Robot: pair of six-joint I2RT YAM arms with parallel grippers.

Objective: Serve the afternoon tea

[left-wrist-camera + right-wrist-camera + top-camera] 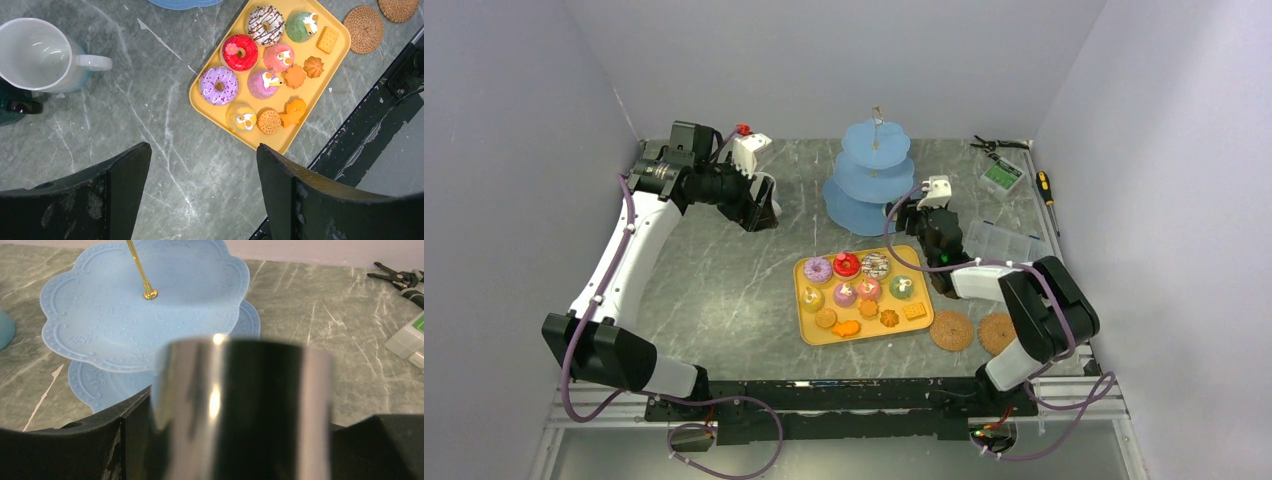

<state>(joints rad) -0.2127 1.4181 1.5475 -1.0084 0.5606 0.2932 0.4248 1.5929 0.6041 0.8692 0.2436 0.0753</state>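
you've barely begun: all treats [867,289] lie on the yellow tray [322,82], the stand [125,315] is bare, your left fingers [115,190] gape empty, and your right fingers [75,450] flank a dark shiny thing [240,405], grip unclear.

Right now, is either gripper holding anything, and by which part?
The right gripper holds what looks like the black tongs, across a broad glossy band; which part of them is too blurred to tell. The left gripper is open, holding nothing.

i see plain pale lilac walls [824,50] closing three sides of a grey marbled surface [724,290], evenly lit, a black rail [844,393] along its near edge
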